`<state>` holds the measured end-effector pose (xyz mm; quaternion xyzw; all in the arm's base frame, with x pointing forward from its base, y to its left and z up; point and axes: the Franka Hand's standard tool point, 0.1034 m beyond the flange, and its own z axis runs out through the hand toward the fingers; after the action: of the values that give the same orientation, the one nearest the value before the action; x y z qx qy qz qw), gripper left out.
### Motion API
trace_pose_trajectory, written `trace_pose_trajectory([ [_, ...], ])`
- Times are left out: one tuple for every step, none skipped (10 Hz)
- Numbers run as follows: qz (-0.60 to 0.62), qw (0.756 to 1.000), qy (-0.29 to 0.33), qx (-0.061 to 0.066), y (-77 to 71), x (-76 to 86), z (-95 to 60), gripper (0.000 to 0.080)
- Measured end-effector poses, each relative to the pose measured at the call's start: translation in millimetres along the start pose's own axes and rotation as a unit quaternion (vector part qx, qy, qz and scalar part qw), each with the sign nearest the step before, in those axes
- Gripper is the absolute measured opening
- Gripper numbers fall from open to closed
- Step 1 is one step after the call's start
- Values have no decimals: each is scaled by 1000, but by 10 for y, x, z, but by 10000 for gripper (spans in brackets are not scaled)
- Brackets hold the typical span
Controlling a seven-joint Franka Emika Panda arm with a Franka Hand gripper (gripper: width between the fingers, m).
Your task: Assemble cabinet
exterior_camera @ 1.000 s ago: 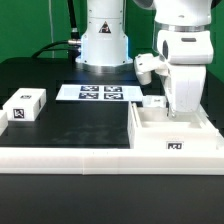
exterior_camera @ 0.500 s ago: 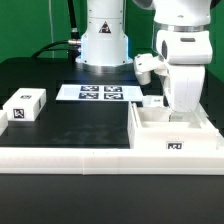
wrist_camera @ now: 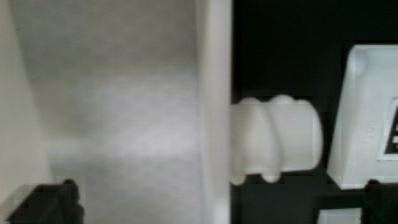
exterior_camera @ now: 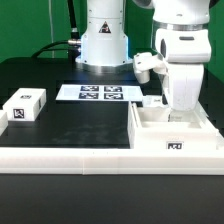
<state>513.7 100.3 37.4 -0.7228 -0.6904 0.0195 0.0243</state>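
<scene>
The cabinet [exterior_camera: 176, 130] is a large white tagged box on the exterior view's right. My gripper [exterior_camera: 178, 108] reaches down into it from above, and its fingertips are hidden behind the cabinet's walls. In the wrist view the gripper [wrist_camera: 210, 205] is open. Its dark fingertips [wrist_camera: 47, 204] stand far apart on either side of an upright white cabinet wall [wrist_camera: 214, 90] and do not touch it. A ribbed white knob [wrist_camera: 276, 140] sticks out from that wall.
A small white tagged block [exterior_camera: 24, 106] lies at the exterior view's left. The marker board [exterior_camera: 98, 93] lies at the back by the robot base. A white rail [exterior_camera: 70, 156] runs along the table front. A tagged white piece [wrist_camera: 370, 110] sits beside the knob.
The gripper has opened, still low in the cabinet. Nothing else has moved.
</scene>
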Motion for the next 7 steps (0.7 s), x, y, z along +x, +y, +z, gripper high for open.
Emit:
trace_pose_trajectory([
  [3, 1000, -1, -4, -13, 3, -86, 797],
  [6, 1000, -2, -9, -62, 12, -182, 797],
  [18, 1000, -2, -11, -145, 35, -256, 797],
  [26, 1000, -3, -14, -245, 86, -323, 797],
  [31, 999, -2, -14, -338, 134, -340, 797],
  [40, 999, -2, -12, -400, 164, -338, 797],
  [40, 999, -3, -12, -402, 156, -334, 797],
])
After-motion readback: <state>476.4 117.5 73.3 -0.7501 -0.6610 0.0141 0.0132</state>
